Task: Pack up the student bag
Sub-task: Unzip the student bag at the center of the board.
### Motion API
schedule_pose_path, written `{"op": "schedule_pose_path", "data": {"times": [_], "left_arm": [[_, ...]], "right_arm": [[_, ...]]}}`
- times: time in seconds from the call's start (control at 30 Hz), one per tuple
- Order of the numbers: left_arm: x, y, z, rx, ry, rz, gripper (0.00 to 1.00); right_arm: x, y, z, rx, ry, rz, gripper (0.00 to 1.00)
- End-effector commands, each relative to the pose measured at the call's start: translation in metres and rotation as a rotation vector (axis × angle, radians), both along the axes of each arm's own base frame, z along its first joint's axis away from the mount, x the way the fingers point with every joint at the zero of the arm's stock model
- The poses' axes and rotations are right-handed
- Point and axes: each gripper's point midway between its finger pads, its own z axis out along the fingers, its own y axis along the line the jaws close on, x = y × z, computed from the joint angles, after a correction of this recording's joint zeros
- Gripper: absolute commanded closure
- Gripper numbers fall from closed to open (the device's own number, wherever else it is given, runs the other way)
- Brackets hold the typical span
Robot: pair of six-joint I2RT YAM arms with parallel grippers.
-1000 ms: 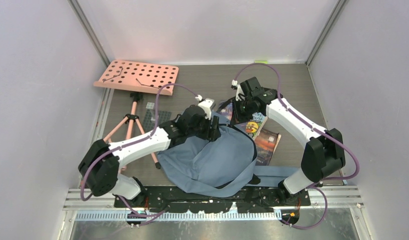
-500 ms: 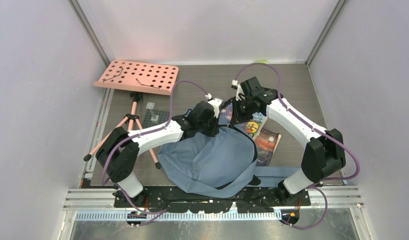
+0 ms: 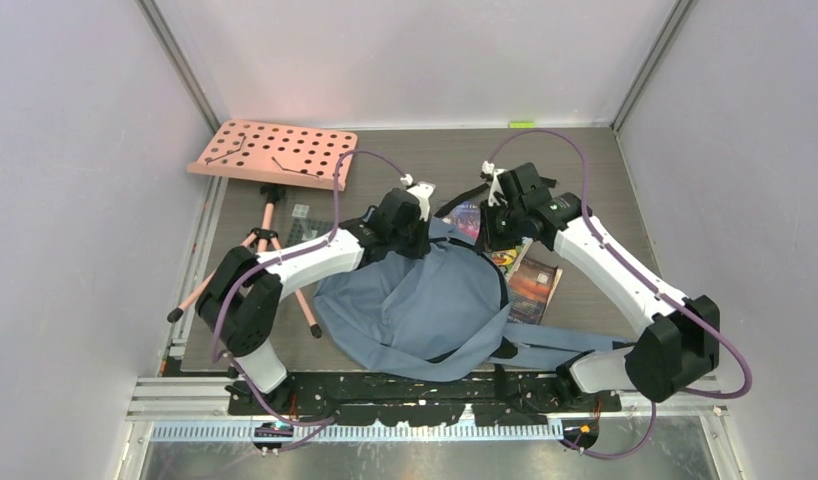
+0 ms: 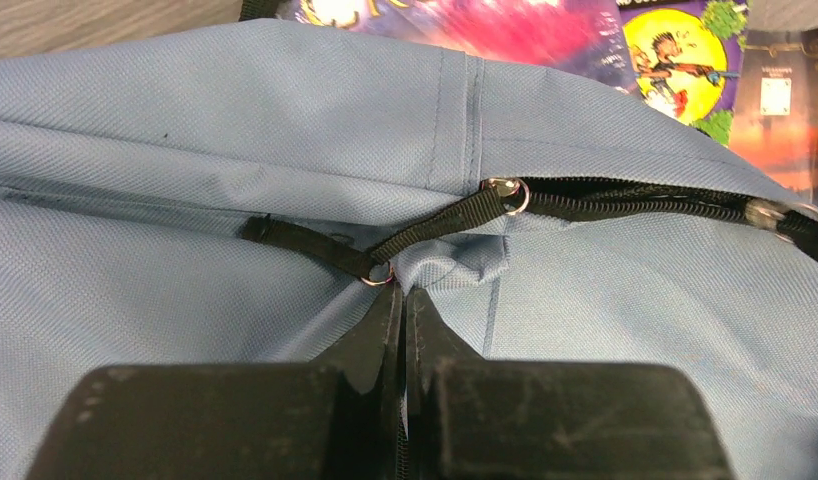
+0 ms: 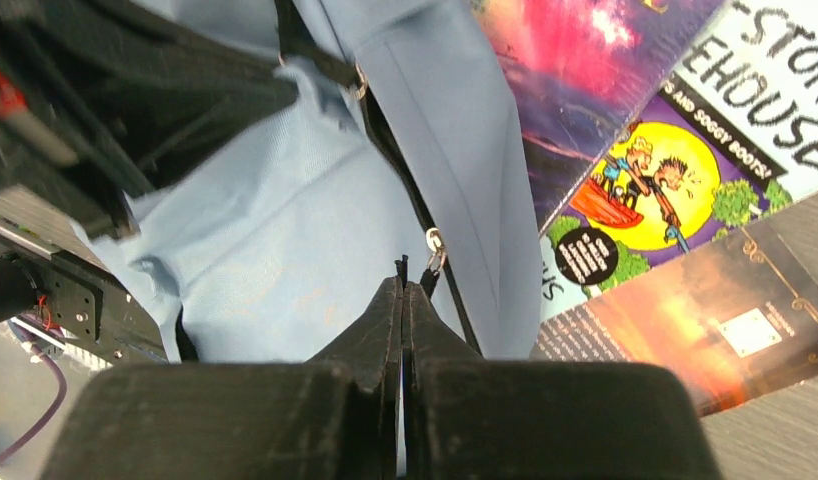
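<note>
A dark wood-grain table (image 3: 585, 170) carries everything. The student bag (image 3: 425, 310), a large soft blue-grey fabric backpack with black zippers, lies flat in the middle of its near half, just beyond the arm bases. One padded blue strap (image 3: 560, 345) trails out from the bag's near right side.

Well to the far left of the bag stands a pink perforated tray on thin tripod legs (image 3: 275, 152). Both white arms reach in over the bag's far edge, the left arm from its left and the right arm from its right.

Three glossy books lie fanned against the bag's far right edge, partly under it: a purple-pink cover (image 5: 585, 80), a cartoon cover with a yellow circle (image 5: 665, 190) and a dark orange-brown cover (image 5: 705, 340).

The left gripper (image 4: 401, 300) has its jaws pressed together. Its tips touch the small metal ring (image 4: 379, 278) at the end of a black webbing pull (image 4: 440, 222), where the bag's fabric puckers. I cannot tell whether anything is clamped between them.

The right gripper (image 5: 402, 285) is pressed together on a small black zipper tab (image 5: 402, 266), just beside a silver slider (image 5: 435, 243) on the bag's zipper line.
</note>
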Motion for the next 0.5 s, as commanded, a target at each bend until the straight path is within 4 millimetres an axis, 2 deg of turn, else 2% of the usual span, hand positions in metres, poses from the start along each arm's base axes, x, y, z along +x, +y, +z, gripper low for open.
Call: {"op": "schedule_pose_path", "data": {"times": [0.0,0.2,0.47], "left_arm": [[0.042,0.009,0.017,-0.023,-0.062,0.068,1.0],[0.068,0.019,0.017,-0.056,-0.047,0.12,1.0],[0.1,0.029,0.011,-0.151,-0.016,0.23,1.0]], "right_arm": [[-0.024,-0.007,0.002,-0.001,0.02,-0.022,1.0],[-0.046,-0.014,-0.003,0.003,0.051,-0.048,0.99],[-0.064,-0.03,0.006,-0.025,0.028,-0.101,0.99]]}}
